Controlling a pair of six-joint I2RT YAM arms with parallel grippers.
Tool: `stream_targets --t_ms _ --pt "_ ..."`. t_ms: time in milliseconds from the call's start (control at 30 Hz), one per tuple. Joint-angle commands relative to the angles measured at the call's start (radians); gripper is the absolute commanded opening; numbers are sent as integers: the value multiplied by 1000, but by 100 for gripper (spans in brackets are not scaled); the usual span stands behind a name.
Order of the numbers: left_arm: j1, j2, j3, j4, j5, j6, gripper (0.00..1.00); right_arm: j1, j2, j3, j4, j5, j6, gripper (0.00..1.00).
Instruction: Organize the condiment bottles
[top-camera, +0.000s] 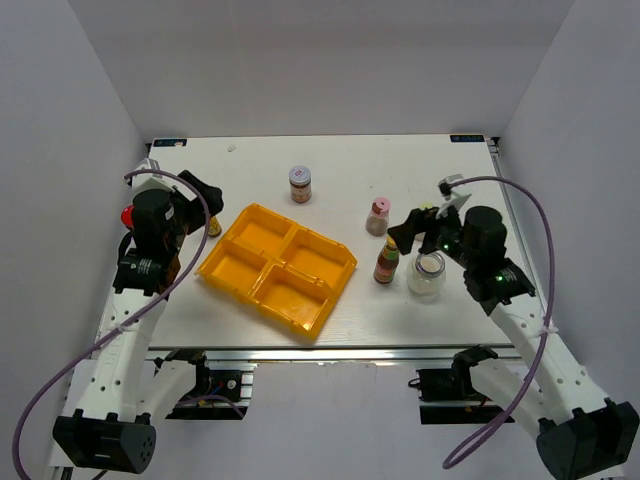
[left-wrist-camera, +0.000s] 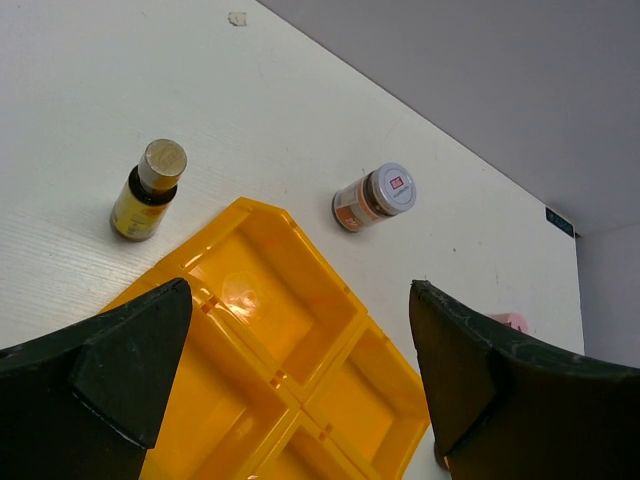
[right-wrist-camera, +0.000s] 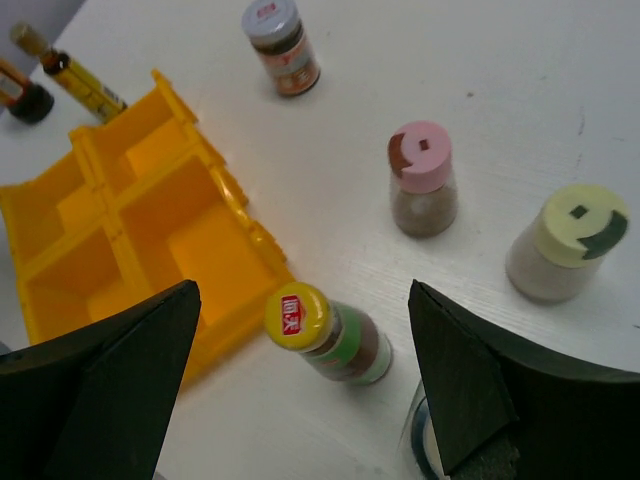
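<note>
The left fingers (left-wrist-camera: 120, 370) stand wide apart and hold nothing; they hang above the left end of the yellow tray (top-camera: 277, 268). The right fingers (right-wrist-camera: 480, 390) are also wide apart and hold nothing, positioned over the group of bottles at the right side of the table (top-camera: 350, 160). The tray has four compartments and lies at an angle near the middle of the table. Every bottle stands on the table outside the tray. The silver-capped jar (top-camera: 300, 184) stands beyond the tray, toward the far edge. The pink-capped bottle (top-camera: 377, 217) stands right of the tray, with the pale-green-capped bottle (right-wrist-camera: 565, 243) near it on its right. The yellow-capped bottle (top-camera: 387, 262) stands just beside the tray's right corner, and the clear glass jar (top-camera: 427, 274) stands just beside that bottle. The small yellow bottle (left-wrist-camera: 148, 190) stands upright near the tray's left corner. The red-capped bottle (top-camera: 128, 216) sits at the table's left edge, mostly hidden by the left arm.
</note>
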Motion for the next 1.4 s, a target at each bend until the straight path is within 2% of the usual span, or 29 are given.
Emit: stream_targets --t_ms 0,67,233,467,567,667,767,967,1167,1367 --pt "2 8 -8 0 3 -10 98 122 19 -6 -6 85 -77 89" --pt "2 14 -12 2 8 -10 98 199 40 -11 -5 172 -94 89" --pt "2 22 -23 3 5 -13 98 257 94 -30 11 366 -70 89" --pt "2 25 -32 -9 -33 -15 98 273 178 -65 103 394 -62 89" --pt "2 28 -29 -14 -40 -15 98 284 201 -72 118 424 -54 84" --pt "2 25 -32 -15 -47 -16 98 297 218 -85 155 481 -54 73" --pt "2 25 -34 -15 -56 -18 98 311 221 -100 179 499 -56 49" --pt "2 28 -34 -15 -78 -20 98 343 194 -80 199 512 -77 20" --pt "2 30 -29 -32 -116 -21 98 405 197 68 186 506 -158 5" --pt "2 30 -28 -43 -152 -21 98 480 233 229 205 461 -238 0"
